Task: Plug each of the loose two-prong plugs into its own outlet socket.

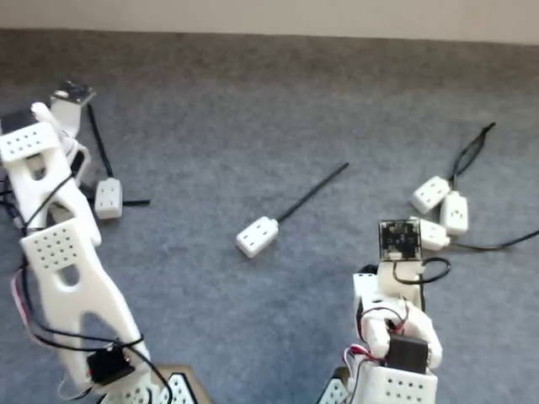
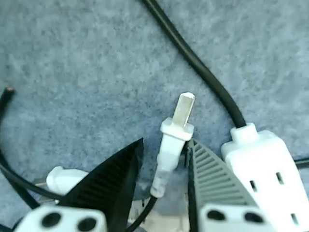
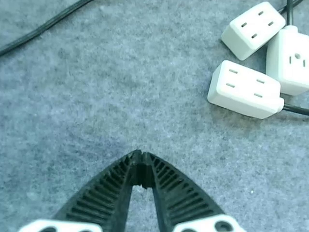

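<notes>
My left gripper [image 2: 166, 141] is closing on a white two-prong plug [image 2: 172, 137], whose prongs stick out past the fingertips above the carpet. A white outlet socket [image 2: 263, 162] with a black cord [image 2: 203, 72] lies just beside it, and is also in the high view [image 1: 108, 199] at the far left. A second white plug [image 2: 60, 179] lies on the carpet by the other finger. My right gripper [image 3: 141, 162] is shut with nothing in it, low over bare carpet. Three white outlet sockets [image 3: 246, 89] [image 3: 251, 29] [image 3: 292, 60] lie clustered ahead of it.
Another outlet socket [image 1: 257, 236] with a straight black cord [image 1: 316, 192] lies mid-carpet between the arms. The right cluster [image 1: 442, 212] trails black cords toward the right edge. Grey carpet [image 1: 253, 101] covers the whole floor, with a pale wall strip at the far back.
</notes>
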Available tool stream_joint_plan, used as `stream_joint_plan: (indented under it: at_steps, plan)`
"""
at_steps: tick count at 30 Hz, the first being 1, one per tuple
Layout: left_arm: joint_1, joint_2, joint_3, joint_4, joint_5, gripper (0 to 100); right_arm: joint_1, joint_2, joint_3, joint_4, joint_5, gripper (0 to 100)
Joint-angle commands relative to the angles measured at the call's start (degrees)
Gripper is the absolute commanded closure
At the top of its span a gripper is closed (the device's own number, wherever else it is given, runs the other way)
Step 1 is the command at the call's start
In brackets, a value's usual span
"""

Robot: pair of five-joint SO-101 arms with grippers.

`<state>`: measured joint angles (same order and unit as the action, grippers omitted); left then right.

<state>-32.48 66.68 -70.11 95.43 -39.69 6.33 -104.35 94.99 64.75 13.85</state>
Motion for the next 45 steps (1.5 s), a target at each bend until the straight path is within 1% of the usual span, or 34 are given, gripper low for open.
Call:
stream_joint_plan:
  at_steps: [1, 7, 9, 10, 11, 12, 14, 18, 19, 23, 28, 30, 34, 37, 40, 44, 45]
  plan:
    - [0.75, -0.04, -0.40, 0.70, -0.44, 86, 0.66, -0.57, 8.31, 0.13, -0.09, 98.5]
    - [2.95, -0.57, -1.10, 2.02, -0.35, 87, 0.66, -0.57, 8.31, 0.13, -0.09, 98.5]
    - [4.44, -0.57, -3.30, 2.11, -0.26, 93, 0.66, -0.57, 8.31, 0.13, -0.09, 98.5]
    - [5.05, -0.48, -4.44, 2.11, -0.26, 98, 0.66, -0.57, 8.31, 0.13, -0.09, 98.5]
    - [5.76, -0.48, -5.49, 2.20, -0.18, 100, 0.66, -0.57, 8.31, 0.13, -0.09, 98.5]
    - [6.29, -0.57, -6.81, 2.81, -0.09, 98, 0.66, -0.57, 8.31, 0.13, -0.09, 98.5]
    - [7.34, -0.66, -10.86, 4.84, -0.09, 99, 0.66, -0.57, 8.31, 0.13, -0.09, 98.5]
    - [8.13, -1.36, -22.64, 5.36, 0.26, 99, 0.66, -0.57, 8.31, 0.04, -0.09, 98.5]
    - [8.04, -2.51, -25.45, 5.36, 1.58, 99, 0.66, -0.57, 8.31, 0.04, -0.09, 98.5]
    - [8.22, -13.14, -24.40, 5.45, 8.70, 99, 0.66, -0.57, 8.31, 0.04, -0.09, 98.5]
    - [7.87, -24.92, -24.40, 5.63, 21.27, 99, 0.40, -0.57, 8.31, -0.04, -0.09, 98.5]
    - [8.04, -27.65, -24.04, 5.89, 24.53, 99, 0.40, -0.57, 8.31, -0.04, -0.09, 98.5]
    - [9.80, -32.40, -17.89, 5.98, 28.13, 99, 0.40, -0.57, 8.31, -0.04, -0.09, 98.5]
    - [11.47, -39.78, -7.25, 5.98, 29.27, 99, 0.40, -0.57, 8.31, -0.04, -0.09, 98.5]
    - [14.64, -50.86, 8.31, 5.89, 29.54, 99, 0.40, -0.57, 8.31, -0.04, -0.09, 98.5]
    - [22.02, -64.84, 31.69, 5.27, 29.36, 99, 0.40, -0.57, 8.31, -0.04, -0.09, 98.5]
    - [24.04, -67.38, 37.14, 3.87, 29.36, 99, 0.40, -0.57, 8.31, -0.04, -0.09, 98.5]
